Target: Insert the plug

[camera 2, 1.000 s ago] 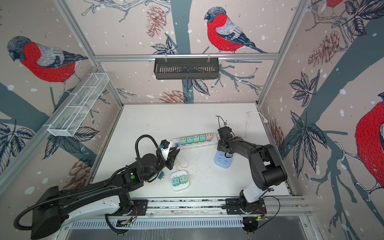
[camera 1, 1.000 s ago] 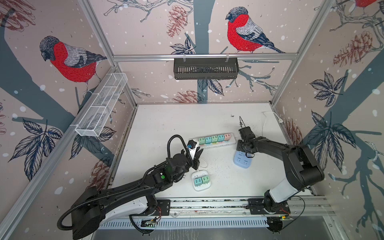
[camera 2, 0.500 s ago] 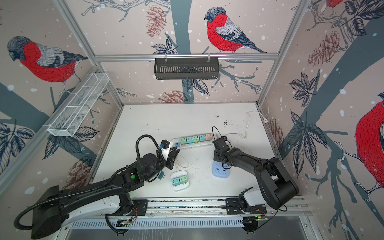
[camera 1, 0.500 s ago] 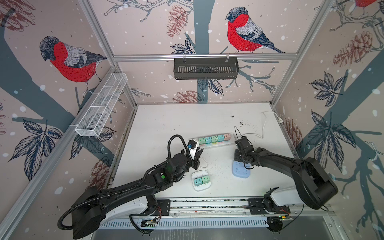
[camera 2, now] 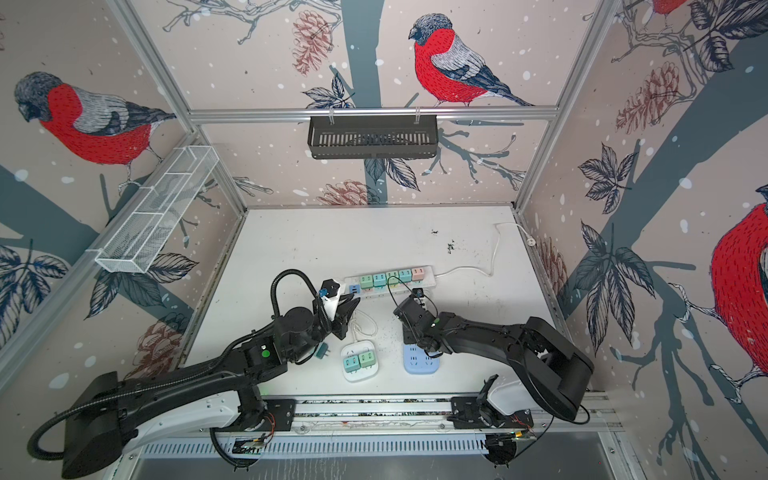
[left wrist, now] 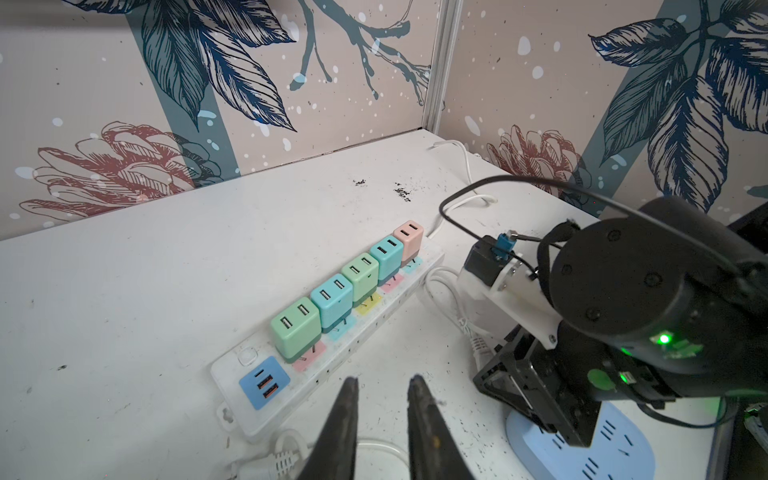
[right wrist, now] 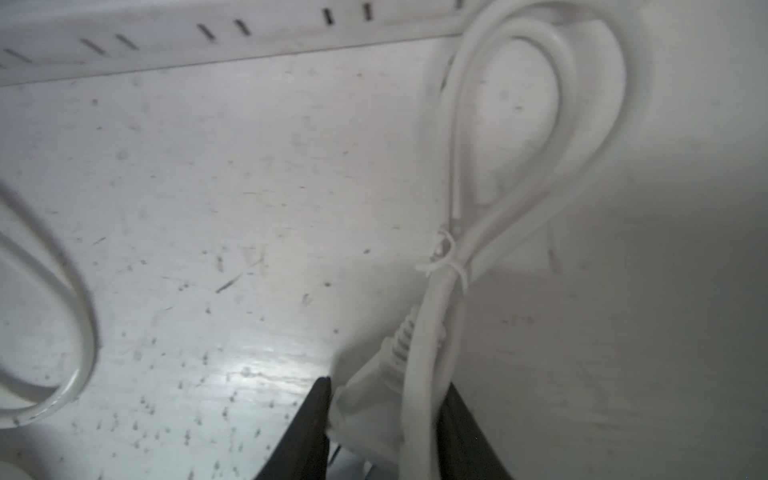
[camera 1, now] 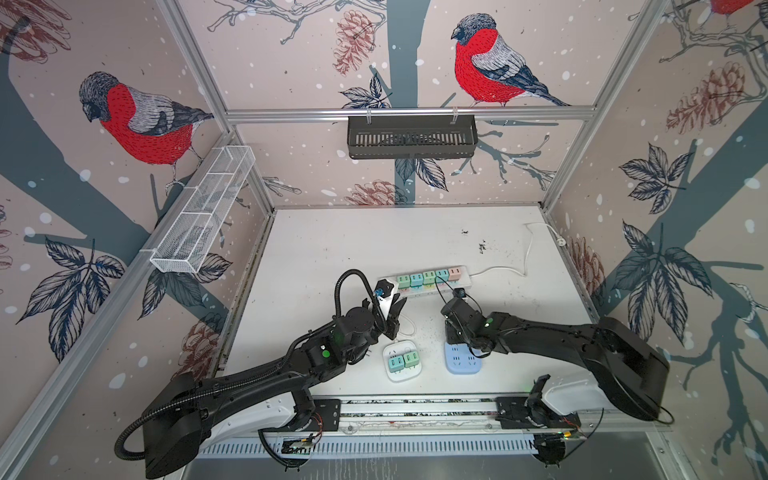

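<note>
My right gripper (right wrist: 388,386) is shut on the white plug (right wrist: 370,407), whose tied white cord (right wrist: 432,332) loops away over the table. In both top views this gripper (camera 1: 451,336) (camera 2: 409,334) hangs over the far end of the blue socket block (camera 1: 463,363) (camera 2: 420,362); the plug itself is hidden under the arm there. My left gripper (left wrist: 383,379) is part open and empty, its fingers pointing at the white power strip (left wrist: 332,374). It hovers left of the blue block (left wrist: 615,449), between the strip and the white square socket (camera 1: 401,368).
The power strip (camera 1: 424,284) carries several pastel USB adapters, and its cable runs toward the right wall. Two adapters sit in the white square socket (camera 2: 359,365). A loose teal adapter (camera 2: 321,351) lies beside my left arm. A thin white cable loops on the table near my left gripper.
My right arm has swung left and toward the front, and its jaws have closed on the white plug. The left arm has stayed put.
</note>
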Controlling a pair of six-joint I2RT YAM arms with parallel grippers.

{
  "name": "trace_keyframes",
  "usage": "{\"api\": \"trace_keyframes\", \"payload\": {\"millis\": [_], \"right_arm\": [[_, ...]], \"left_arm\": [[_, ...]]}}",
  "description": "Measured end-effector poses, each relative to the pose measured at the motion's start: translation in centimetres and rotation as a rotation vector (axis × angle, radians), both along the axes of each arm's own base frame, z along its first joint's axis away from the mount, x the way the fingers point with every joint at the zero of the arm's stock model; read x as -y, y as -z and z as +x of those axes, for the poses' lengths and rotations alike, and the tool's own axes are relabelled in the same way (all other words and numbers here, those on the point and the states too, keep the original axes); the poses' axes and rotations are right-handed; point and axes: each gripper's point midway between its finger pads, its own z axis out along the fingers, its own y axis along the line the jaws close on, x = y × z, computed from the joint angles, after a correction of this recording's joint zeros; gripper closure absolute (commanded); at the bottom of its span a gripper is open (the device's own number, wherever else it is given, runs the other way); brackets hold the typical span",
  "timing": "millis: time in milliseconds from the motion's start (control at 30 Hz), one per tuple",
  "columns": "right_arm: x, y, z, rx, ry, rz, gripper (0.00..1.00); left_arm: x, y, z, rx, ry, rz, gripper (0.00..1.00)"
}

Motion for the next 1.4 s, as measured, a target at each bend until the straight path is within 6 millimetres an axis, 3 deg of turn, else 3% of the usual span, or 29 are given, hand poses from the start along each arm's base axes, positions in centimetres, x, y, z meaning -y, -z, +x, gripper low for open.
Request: {"api": "trace_keyframes", "payload": {"millis": [233,367,567,767,933,1067,1133,1233,1400], "right_arm": [[-3.7,0.2,0.5,0.017,-0.06,-0.027,0.71],[-4.9,-0.1,1.0,0.034,-0.085,-0.027,0.7],[-5.9,-0.3,0.9,0.044,-0.106,-0.02,0.61],[-5.7,-0.9,-0.3,0.027,-0.125,-0.029,0.48],[-5.8,-3.3,-0.5,0.077,-0.122,-0.001,0.36],[-5.7,-5.9,-0.6,0.135,-0.116,0.024,0.35],[-6.0,-7.5,-0.8,0.18,-0.12,0.041,0.35],[-7.3,-10.2,-2.0,0.252,-0.164,0.091,0.35],[-11.2,-13.6,-5.1,0.357,-0.328,0.197,0.38]], "left_arm": [[-0.2,-0.5,-0.1,0.008,-0.002,-0.014,0.76],[-0.8,-0.7,0.0,0.009,-0.03,-0.034,0.67],[-2.6,-0.5,0.8,0.004,-0.12,-0.057,0.59],[-5.6,0.8,3.1,-0.051,-0.259,-0.096,0.54],[-7.4,2.0,4.2,-0.105,-0.339,-0.134,0.46],[-7.7,2.1,4.4,-0.118,-0.36,-0.153,0.44],[-8.1,2.0,4.5,-0.122,-0.388,-0.172,0.38],[-9.4,2.0,4.8,-0.13,-0.468,-0.205,0.3],[-12.2,2.5,5.3,-0.153,-0.628,-0.249,0.26]]}}
